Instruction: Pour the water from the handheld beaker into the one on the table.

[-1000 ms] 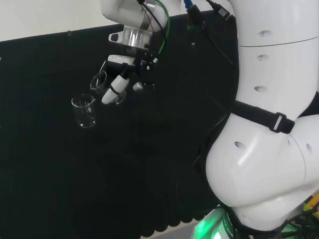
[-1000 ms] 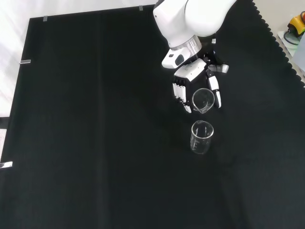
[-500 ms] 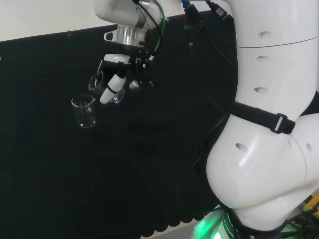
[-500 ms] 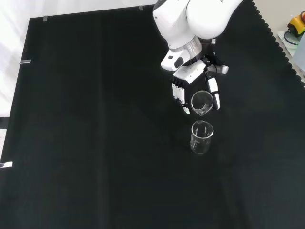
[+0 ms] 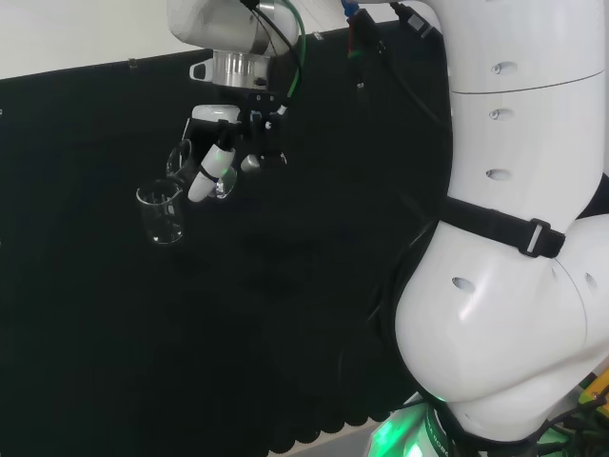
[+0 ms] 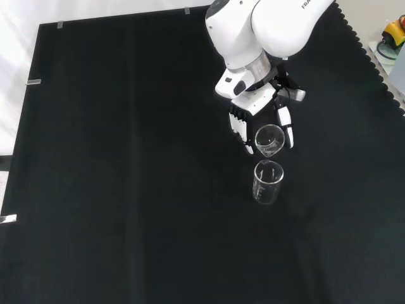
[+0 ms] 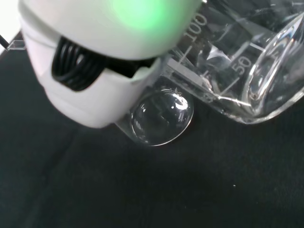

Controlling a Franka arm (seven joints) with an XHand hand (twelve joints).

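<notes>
While the head view looks over the arm, the robot hand (image 5: pixel 221 157) hangs above the desk (image 5: pixel 114 333) with its fingers curled round the handheld beaker (image 5: pixel 183 158), tilted toward the standing beaker (image 5: pixel 162 213) just below and to the left.

From the front, the held beaker's mouth (image 6: pixel 269 139) sits just above the table beaker (image 6: pixel 268 182), the two close but apart, fingers (image 6: pixel 288 130) wrapped about the wall.

At the wrist, the held glass (image 7: pixel 242 66) lies steeply tipped, the lower beaker's rim (image 7: pixel 161 116) beyond it. Whether water is flowing I cannot tell.

Thin clear glass looks light, stiff, slick and breakable; mid-wall is probably the safest place to hold it.
</notes>
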